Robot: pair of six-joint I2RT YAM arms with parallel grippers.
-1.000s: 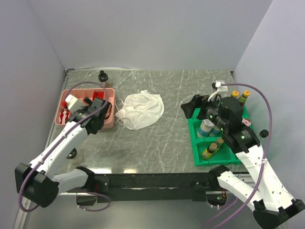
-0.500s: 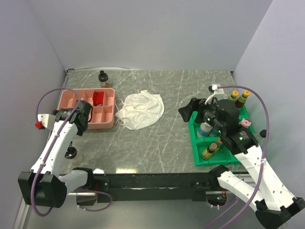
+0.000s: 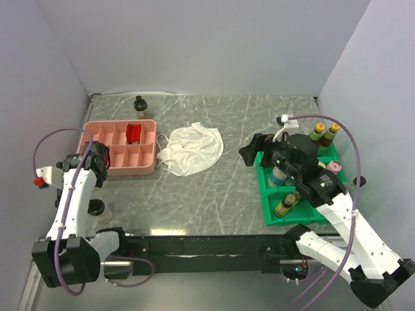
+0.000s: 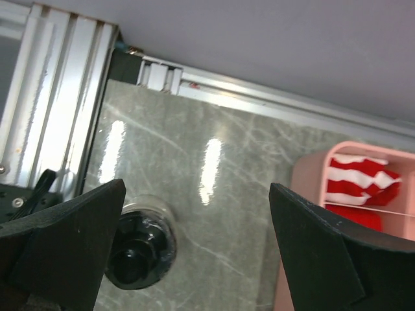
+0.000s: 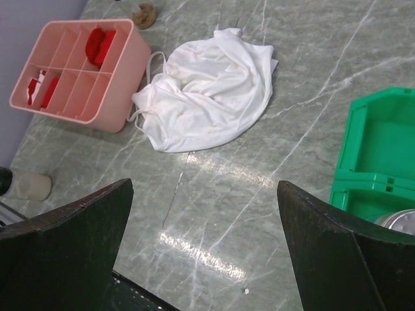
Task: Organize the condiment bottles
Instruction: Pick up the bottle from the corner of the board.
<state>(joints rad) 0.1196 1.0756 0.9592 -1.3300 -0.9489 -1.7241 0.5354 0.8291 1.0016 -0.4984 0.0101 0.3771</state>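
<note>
In the left wrist view, the left gripper (image 4: 198,214) has its fingers spread wide with nothing between them. Below it a black-capped bottle (image 4: 137,249) stands on the table (image 4: 227,149), close to the left finger in this view. The pink tray (image 4: 305,194) shows at the right edge, with a red-and-white item (image 4: 360,181) inside.

In the right wrist view, the right gripper (image 5: 204,214) is also spread and empty. It hangs over bare table between the cloth (image 5: 207,97) and the green tray (image 5: 347,146). A silver cap (image 5: 399,223) peeks from the tray's near compartment. A pale jar (image 5: 32,186) sits at the far left.

From above, most bottles stand in the green tray. A yellow-capped pair (image 3: 318,133) is at the back, a blue-labelled bottle (image 3: 280,175) mid-left, a pink cap (image 3: 334,166) at right, and an amber bottle (image 3: 285,206) in front. A dark bottle (image 3: 139,103) stands alone behind the pink tray.
</note>
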